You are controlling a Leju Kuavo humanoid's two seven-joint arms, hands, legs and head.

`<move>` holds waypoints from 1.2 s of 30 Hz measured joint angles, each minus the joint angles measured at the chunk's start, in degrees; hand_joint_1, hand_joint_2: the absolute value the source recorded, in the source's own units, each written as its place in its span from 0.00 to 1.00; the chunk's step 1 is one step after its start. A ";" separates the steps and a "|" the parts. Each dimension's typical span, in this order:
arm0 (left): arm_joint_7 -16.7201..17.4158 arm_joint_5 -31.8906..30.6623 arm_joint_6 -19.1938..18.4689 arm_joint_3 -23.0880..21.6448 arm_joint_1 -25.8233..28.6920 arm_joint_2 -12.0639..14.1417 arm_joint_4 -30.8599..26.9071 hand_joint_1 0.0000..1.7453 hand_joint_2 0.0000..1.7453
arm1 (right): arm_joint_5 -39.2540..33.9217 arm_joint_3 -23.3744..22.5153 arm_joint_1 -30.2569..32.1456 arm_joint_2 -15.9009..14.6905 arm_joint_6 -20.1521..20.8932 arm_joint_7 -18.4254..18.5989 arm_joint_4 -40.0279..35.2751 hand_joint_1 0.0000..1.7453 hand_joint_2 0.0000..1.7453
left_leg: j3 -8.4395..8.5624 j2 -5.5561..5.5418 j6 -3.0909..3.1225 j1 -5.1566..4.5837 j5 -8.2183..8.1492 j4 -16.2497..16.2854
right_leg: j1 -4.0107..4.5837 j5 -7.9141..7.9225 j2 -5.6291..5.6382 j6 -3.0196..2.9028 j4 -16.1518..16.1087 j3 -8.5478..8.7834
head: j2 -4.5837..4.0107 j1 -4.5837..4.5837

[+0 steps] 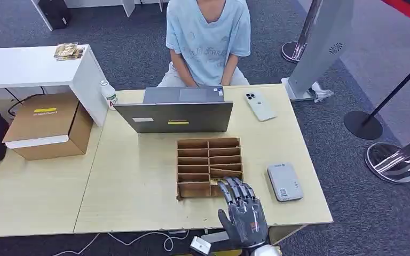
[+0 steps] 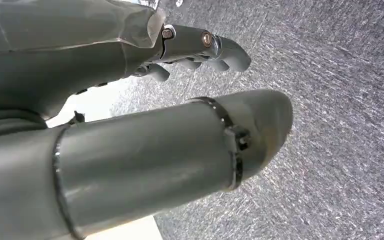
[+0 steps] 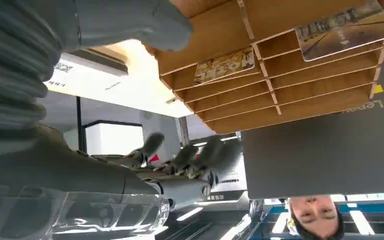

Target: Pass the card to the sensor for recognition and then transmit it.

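Observation:
A wooden slotted card box [image 1: 209,166] stands mid-table. In the right wrist view two cards lean in its slots: one patterned card [image 3: 225,65] and another card [image 3: 347,27] further along. My right hand [image 1: 240,210] hovers over the box's near right corner with its fingers spread and nothing in them; the same hand [image 3: 55,165] appears in its wrist view with the thumb [image 3: 130,20] near the box. The grey sensor pad [image 1: 284,181] lies flat just right of the box. My left hand [image 2: 140,155] hangs over grey carpet, holding nothing.
A grey laptop [image 1: 176,112] stands behind the box, with a person [image 1: 208,37] seated beyond it. A white phone [image 1: 260,105] lies at the far right of the table. A cardboard box [image 1: 48,125] and a bottle [image 1: 108,93] are on the left. Stanchion bases [image 1: 392,160] stand on the right.

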 joint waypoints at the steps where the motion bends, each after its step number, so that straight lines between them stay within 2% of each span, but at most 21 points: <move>1: 0.00 0.00 0.00 -0.20 0.00 0.00 0.00 0.00 0.00 | 0.11 0.00 -0.08 0.00 0.09 0.00 0.00 0.79 1.00 | 0.00 0.00 0.00 0.00 0.00 0.00 | 0.00 0.00 0.00 0.00 0.00 0.00 | 0.00 0.00; 2: 0.00 0.00 0.00 -0.42 0.00 0.00 -0.02 0.00 0.00 | 0.13 -0.02 -0.14 0.00 0.26 0.02 0.00 0.80 1.00 | 0.00 0.00 0.00 0.00 0.00 0.00 | 0.00 0.00 0.00 0.00 0.00 0.00 | 0.00 0.00; 3: 0.00 0.00 0.00 -0.57 -0.02 0.00 -0.02 0.00 0.00 | 0.18 -0.02 -0.15 0.00 0.37 0.04 0.00 0.74 1.00 | 0.00 0.00 0.00 0.00 0.00 0.00 | 0.00 0.00 0.00 0.00 0.00 0.00 | 0.00 0.00; 8: -0.06 0.00 0.02 -0.94 -0.07 0.00 0.00 0.00 0.00 | 0.31 -0.06 -0.25 0.02 0.31 0.07 0.02 0.80 1.00 | 0.00 0.00 0.00 0.01 0.00 0.00 | 0.00 0.00 0.00 0.00 0.00 0.00 | 0.00 0.00; 18: -0.63 0.00 0.11 -1.62 -0.18 0.00 -0.02 0.00 0.00 | 0.61 -0.81 -1.50 0.15 0.22 -0.68 1.16 0.76 1.00 | 0.00 0.00 0.00 0.00 0.00 0.00 | 0.00 0.00 0.00 0.00 0.00 0.00 | 0.00 0.00; 20: -0.79 0.00 0.18 -2.06 -0.21 0.00 -0.02 0.00 0.00 | 0.68 -1.05 -1.97 0.48 0.28 -1.05 1.86 0.71 1.00 | 0.00 0.00 0.00 0.00 0.00 0.00 | 0.00 0.00 0.00 0.00 0.00 0.00 | 0.00 0.00; 21: -0.98 0.00 0.24 -2.23 -0.23 0.00 0.00 0.00 0.00 | 0.72 -1.27 -2.23 0.65 0.33 -1.16 2.25 0.64 1.00 | 0.00 0.00 0.00 0.00 0.00 0.00 | 0.00 0.00 0.00 0.00 0.00 0.00 | 0.00 0.00; 22: -1.09 0.00 0.33 -2.43 -0.23 0.00 0.00 0.00 0.00 | 0.72 -1.53 -2.49 0.85 0.39 -1.22 2.60 0.64 1.00 | 0.00 0.00 0.00 0.00 0.00 0.00 | 0.00 0.00 0.00 0.00 0.00 0.00 | 0.00 0.00; 23: -1.12 0.00 0.39 -2.58 -0.24 0.00 0.00 0.00 0.00 | 0.74 -1.79 -2.78 1.07 0.50 -1.31 2.97 0.49 1.00 | 0.00 0.00 0.00 0.00 0.00 0.00 | 0.00 0.01 0.00 0.00 0.00 0.00 | 0.00 0.00; 24: -1.22 0.00 0.42 -2.77 -0.25 0.00 -0.02 0.00 0.00 | 0.74 -2.01 -3.10 1.27 0.77 -1.40 3.37 0.45 1.00 | 0.00 0.00 0.00 0.01 0.00 0.00 | 0.00 0.01 0.00 0.00 0.00 0.00 | 0.00 0.00; 26: -1.27 0.00 0.42 -3.48 -0.33 0.00 -0.02 0.00 0.00 | 0.77 -2.56 -3.63 1.86 1.36 -1.62 4.24 0.45 1.00 | 0.00 -0.01 0.00 0.01 0.01 0.00 | 0.00 0.01 0.00 0.00 0.01 0.00 | 0.00 0.00; 27: -1.27 0.00 0.42 -3.61 -0.37 -0.02 0.00 0.00 0.00 | 0.81 -2.86 -3.85 2.10 1.64 -1.84 4.59 0.54 1.00 | 0.00 -0.01 0.00 0.01 0.01 0.00 | 0.00 0.01 -0.01 0.00 0.01 0.00 | 0.00 0.00; 33: -1.31 0.00 0.33 -4.39 -0.63 0.00 0.00 0.00 0.00 | 0.98 -4.09 -4.98 3.43 2.49 -3.04 6.30 0.52 1.00 | 0.00 0.00 -0.01 0.01 0.01 0.00 | 0.00 0.01 0.00 -0.01 0.01 0.00 | 0.00 0.00; 36: -1.59 0.00 0.29 -4.76 -0.64 0.00 0.00 0.00 0.00 | 1.35 -4.92 -5.44 4.24 2.78 -3.80 6.95 0.56 1.00 | 0.00 0.00 0.00 0.01 0.01 0.00 | 0.00 0.01 0.00 -0.01 0.01 0.00 | 0.00 0.00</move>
